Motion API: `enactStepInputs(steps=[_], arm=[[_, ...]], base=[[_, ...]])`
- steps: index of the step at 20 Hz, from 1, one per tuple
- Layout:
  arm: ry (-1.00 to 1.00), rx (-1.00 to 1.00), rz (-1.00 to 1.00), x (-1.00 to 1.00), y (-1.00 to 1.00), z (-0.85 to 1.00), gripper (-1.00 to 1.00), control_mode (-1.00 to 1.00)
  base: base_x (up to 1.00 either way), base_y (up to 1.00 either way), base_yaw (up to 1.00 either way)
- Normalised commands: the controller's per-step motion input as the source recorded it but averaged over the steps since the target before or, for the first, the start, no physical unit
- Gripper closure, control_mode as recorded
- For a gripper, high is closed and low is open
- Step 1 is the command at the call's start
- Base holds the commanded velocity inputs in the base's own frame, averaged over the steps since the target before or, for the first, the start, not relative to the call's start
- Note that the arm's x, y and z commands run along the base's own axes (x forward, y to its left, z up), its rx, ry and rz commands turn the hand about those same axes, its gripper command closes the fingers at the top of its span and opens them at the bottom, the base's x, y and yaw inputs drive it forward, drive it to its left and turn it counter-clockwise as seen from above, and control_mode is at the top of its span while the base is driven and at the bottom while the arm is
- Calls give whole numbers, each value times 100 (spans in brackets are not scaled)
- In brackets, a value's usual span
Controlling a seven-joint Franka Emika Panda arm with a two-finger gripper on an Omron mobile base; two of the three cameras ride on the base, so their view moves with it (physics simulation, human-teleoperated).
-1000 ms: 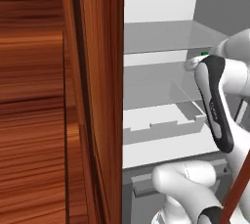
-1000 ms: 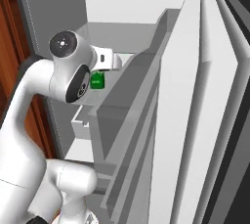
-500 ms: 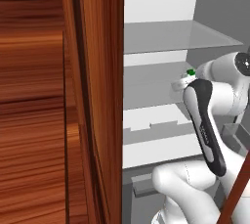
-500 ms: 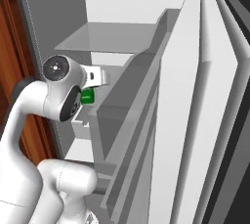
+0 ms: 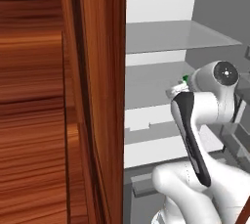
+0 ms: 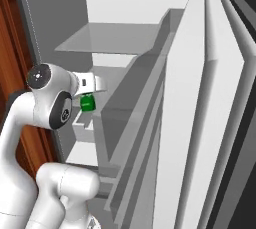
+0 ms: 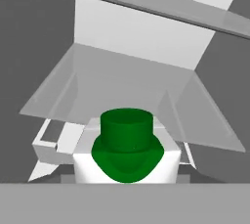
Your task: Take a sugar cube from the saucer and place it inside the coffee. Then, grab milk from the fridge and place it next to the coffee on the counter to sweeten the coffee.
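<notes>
**Milk and fridge: items in view**

Milk [image 7: 128,157]: small green bottle with a dark green round cap and green shoulder. Upright, directly in front of my hand camera, low in its view. From my right base camera its green lower part shows just below my wrist, in front of the open shelves.

Fridge [image 6: 200,98]: tall, grey-white, door open. Pale interior with a translucent shelf [image 5: 180,36] above, a second shelf lower down, a drawer below and grey racks on the door at my right.
</notes>
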Motion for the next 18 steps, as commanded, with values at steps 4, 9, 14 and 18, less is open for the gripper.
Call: enactStepInputs(steps=[4,9,14,18], arm=[[0,0,0,0,0,0,100,100],[0,0,0,0,0,0,100,100],[0,0,0,0,0,0,100,100],[0,0,0,0,0,0,100,100]], base=[[-55,-8,-12],[-78,-37,-16],[-91,-36,-16],[-90,-48,-26]])
